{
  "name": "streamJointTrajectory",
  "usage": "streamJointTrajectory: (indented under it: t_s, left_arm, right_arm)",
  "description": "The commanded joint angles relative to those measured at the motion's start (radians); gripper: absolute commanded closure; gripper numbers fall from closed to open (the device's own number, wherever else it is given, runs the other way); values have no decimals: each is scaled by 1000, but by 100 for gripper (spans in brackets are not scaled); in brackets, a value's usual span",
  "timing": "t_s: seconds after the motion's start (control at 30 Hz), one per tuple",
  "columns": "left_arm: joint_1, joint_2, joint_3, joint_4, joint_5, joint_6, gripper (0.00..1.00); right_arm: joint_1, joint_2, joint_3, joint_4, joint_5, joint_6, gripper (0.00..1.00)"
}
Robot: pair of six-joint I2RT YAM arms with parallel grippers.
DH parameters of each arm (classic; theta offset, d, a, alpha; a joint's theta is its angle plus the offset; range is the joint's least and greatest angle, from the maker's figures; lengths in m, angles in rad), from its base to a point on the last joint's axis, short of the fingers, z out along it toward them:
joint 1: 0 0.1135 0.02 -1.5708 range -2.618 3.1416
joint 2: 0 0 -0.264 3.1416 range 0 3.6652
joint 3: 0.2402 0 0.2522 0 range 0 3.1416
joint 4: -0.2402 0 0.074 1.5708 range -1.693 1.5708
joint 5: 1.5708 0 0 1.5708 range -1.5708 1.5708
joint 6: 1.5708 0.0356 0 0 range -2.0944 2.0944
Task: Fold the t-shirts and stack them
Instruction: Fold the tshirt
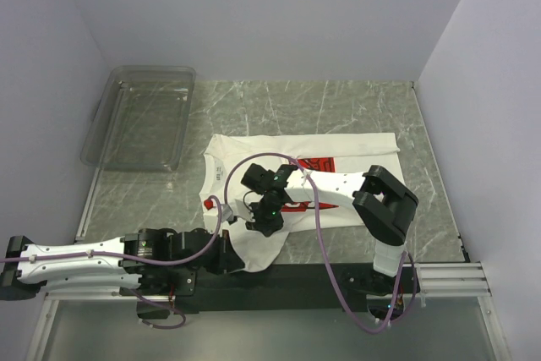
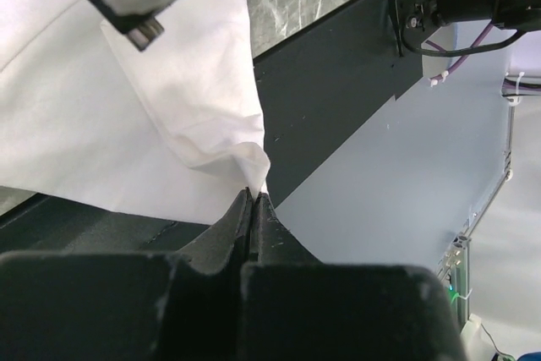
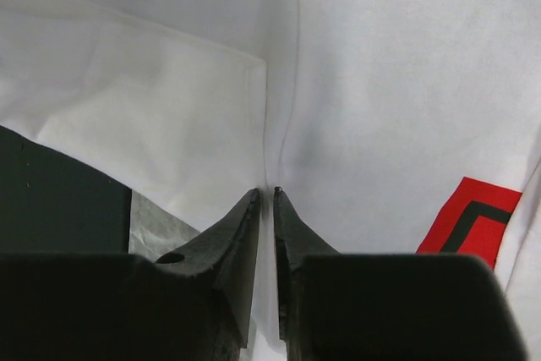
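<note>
We see the white t-shirt [image 1: 338, 150] lying spread on the grey marbled tabletop [image 1: 296, 107], its near left corner hanging over the black strip [image 1: 338, 281] along the front edge. The left pincer [image 1: 230, 253] sits at that corner, raised clear of the tabletop. The right pincer [image 1: 264, 219] comes down onto the near left part of the t-shirt, just beside the red print [image 1: 319, 162].

From above, both pincers are dark shapes and we cannot read their jaws. The left wrist view settles it for the left pincer [image 2: 254, 196]: the jaws are pressed together with a drooping fold of the t-shirt [image 2: 127, 141] pinched at their tips, and the strip [image 2: 338, 99] runs right behind. In the right wrist view, the right pincer [image 3: 268, 196] has its jaws almost together, nipping a thin raised ridge of the t-shirt [image 3: 380, 82] that runs away from the tips as a crease. A corner of the print [image 3: 473, 217], red with a dark band, shows at the right.

The cloth is soft, matte and limp. A clear plastic bin [image 1: 139, 120], shallow and rectangular, stands at the far left, well apart.
</note>
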Motion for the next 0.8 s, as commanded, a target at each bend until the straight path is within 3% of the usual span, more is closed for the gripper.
streamJointTrajectory:
  t_s: [0.0,0.23,0.33,0.77]
  left_arm:
    - [3,-4,1,-9,-15,-19,99]
    - [3,-10,-3,-8,-16,-19,99]
    - [3,-13,-6,-8,-22,-22,99]
    - [3,-47,5,-14,-79,-31,99]
  right_arm:
    - [9,-37,1,3,-26,-31,83]
    - [9,-32,3,-7,-32,-36,89]
    - [6,-32,3,-9,-38,-36,100]
    - [-150,-190,-25,-130,-257,-145,100]
